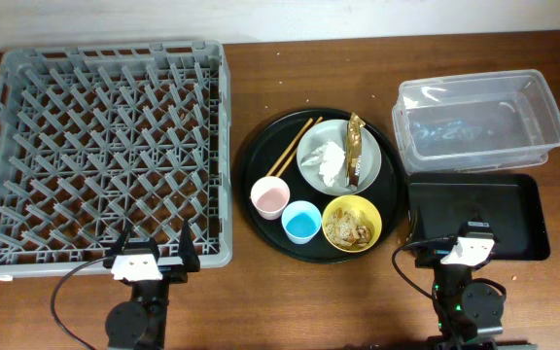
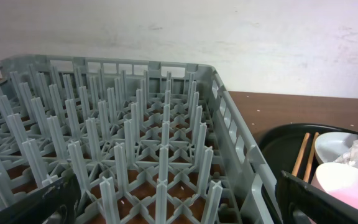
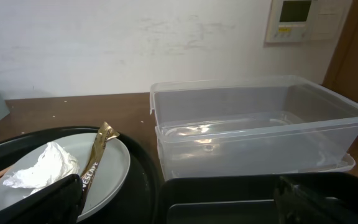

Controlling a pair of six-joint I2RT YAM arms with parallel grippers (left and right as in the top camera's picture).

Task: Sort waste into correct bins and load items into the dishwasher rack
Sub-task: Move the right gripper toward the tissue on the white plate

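Status: nothing done yet, by the look of it.

- Rack (image 1: pixel 224 156): no items in it, in the overhead or left wrist view.
- Clear tub (image 1: pixel 474 83) and black rectangular tray (image 1: pixel 518 209), both at right: look empty.
- Everything sits on the round black tray (image 1: pixel 261 156) in the middle of the surface (image 1: pixel 309 73): pink cup (image 1: pixel 270 197), blue cup (image 1: pixel 301 222), and yellow bowl (image 1: pixel 374 219) with food scraps (image 1: pixel 350 229) inside.
- The grey plate (image 1: pixel 372 160) carries the tissue (image 1: pixel 331 160) and brown wrapper (image 1: pixel 355 151). Chopsticks (image 1: pixel 295 148) lie just beside the plate's left edge.

Left fingers (image 2: pixel 36 205): spread wide, holding nothing, at the rack's near side toward its right corner. Right fingers (image 3: pixel 48 199): also wide, nothing between them, at the near edge of the black rectangular tray and facing the tub.

Left to do, as I read it: all of it. Three waste items go to the bins; I can't tell which bin takes which. Then five items go into the rack. Plate and bowl need clearing before they're loaded, so waste first looks sensible.
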